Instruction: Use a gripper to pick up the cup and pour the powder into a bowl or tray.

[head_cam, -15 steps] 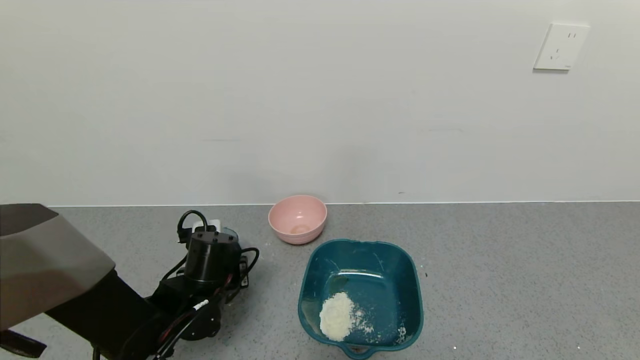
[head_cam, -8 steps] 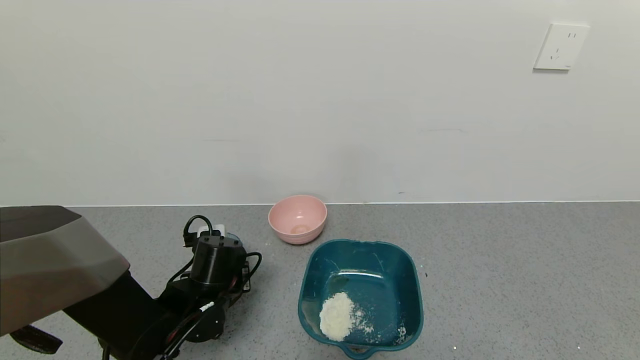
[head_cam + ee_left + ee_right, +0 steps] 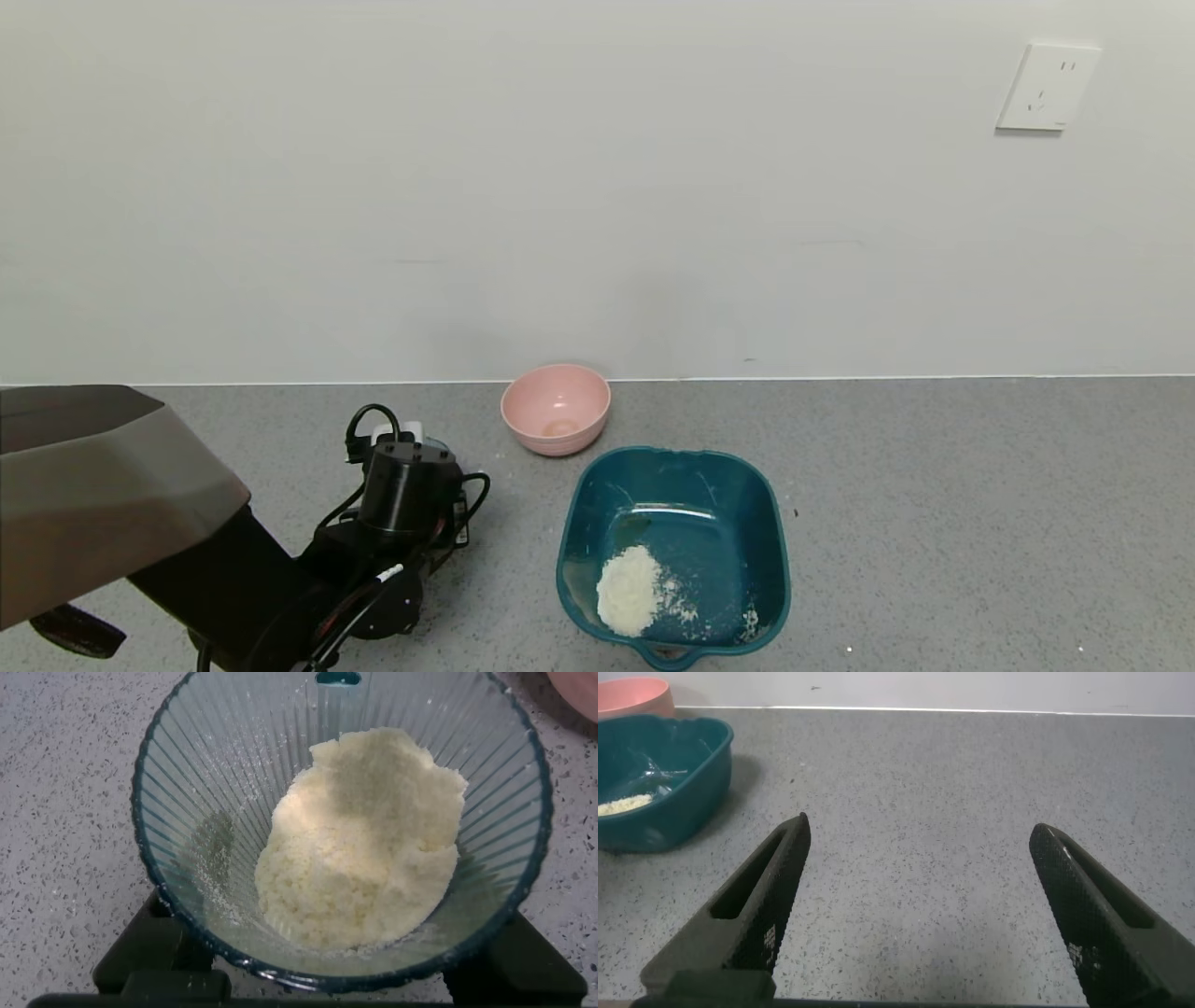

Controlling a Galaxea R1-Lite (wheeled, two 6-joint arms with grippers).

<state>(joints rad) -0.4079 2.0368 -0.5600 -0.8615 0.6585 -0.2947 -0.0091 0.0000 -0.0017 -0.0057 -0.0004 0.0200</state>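
In the left wrist view the ribbed pale green-blue cup (image 3: pixel 215 784) stands on the grey table and holds a heap of off-white powder (image 3: pixel 364 840). My left gripper (image 3: pixel 338 910) has one black finger on each side of the cup's lower wall; I cannot tell if they touch it. In the head view the left arm's black wrist (image 3: pixel 406 485) is low at the left and hides most of the cup. The dark teal tub (image 3: pixel 672 455) stands to the right of it with a small pile of powder (image 3: pixel 627 590) inside. My right gripper (image 3: pixel 920 831) is open and empty above bare table.
A small pink bowl (image 3: pixel 555 406) stands behind the tub near the wall, between cup and tub. The tub (image 3: pixel 654 812) and pink bowl (image 3: pixel 631 695) also show far off in the right wrist view. A wall socket (image 3: pixel 1046 87) is at the upper right.
My left arm has come down slightly. The tub, the pink bowl and the powder pile have not moved.
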